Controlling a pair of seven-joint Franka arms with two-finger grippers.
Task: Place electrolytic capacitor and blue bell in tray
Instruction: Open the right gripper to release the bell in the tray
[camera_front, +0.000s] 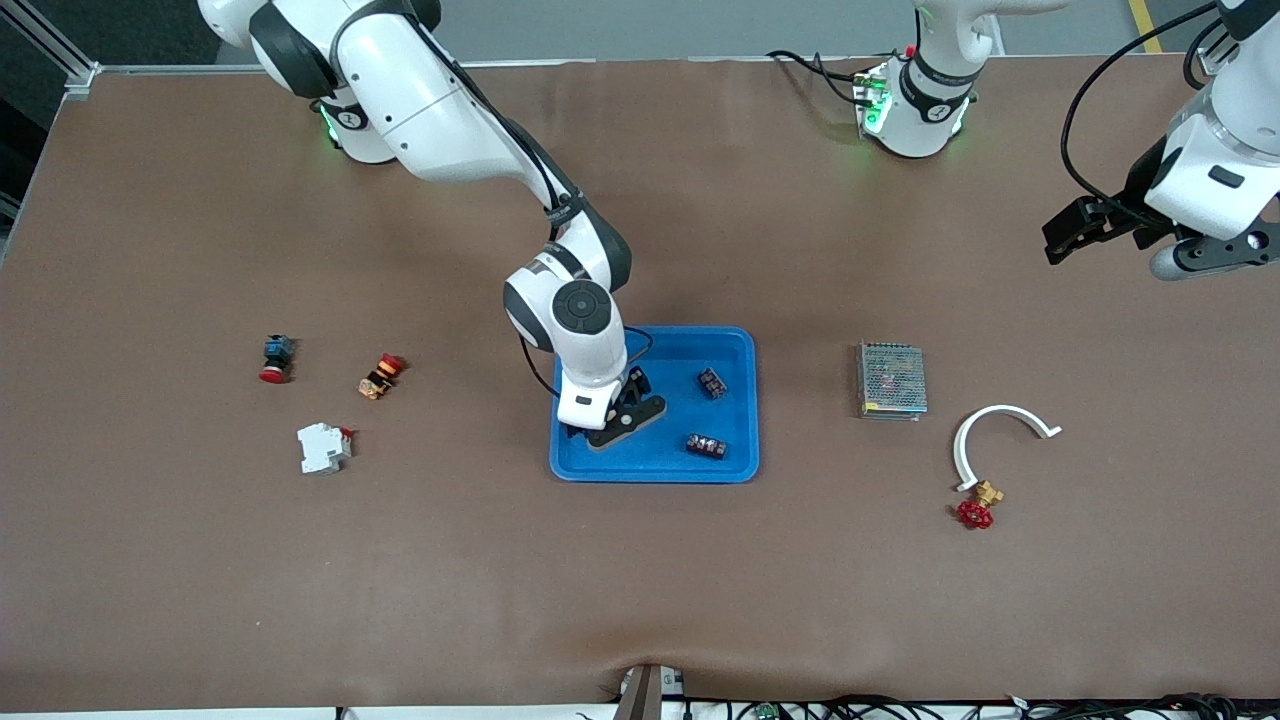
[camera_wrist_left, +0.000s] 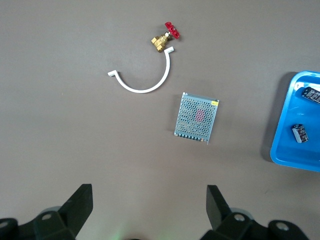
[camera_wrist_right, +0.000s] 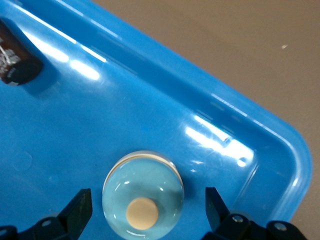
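Blue bell on the tray floor between the right gripper's wide-open, empty fingers.

No legible text, label, brand or number anywhere — only blurred, unreadable markings on the capacitors.

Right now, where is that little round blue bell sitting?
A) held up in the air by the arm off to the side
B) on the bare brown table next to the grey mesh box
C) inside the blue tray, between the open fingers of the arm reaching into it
C: the right wrist view shows the blue bell resting on the floor of the tray, with the right gripper open around it, fingers apart on either side.
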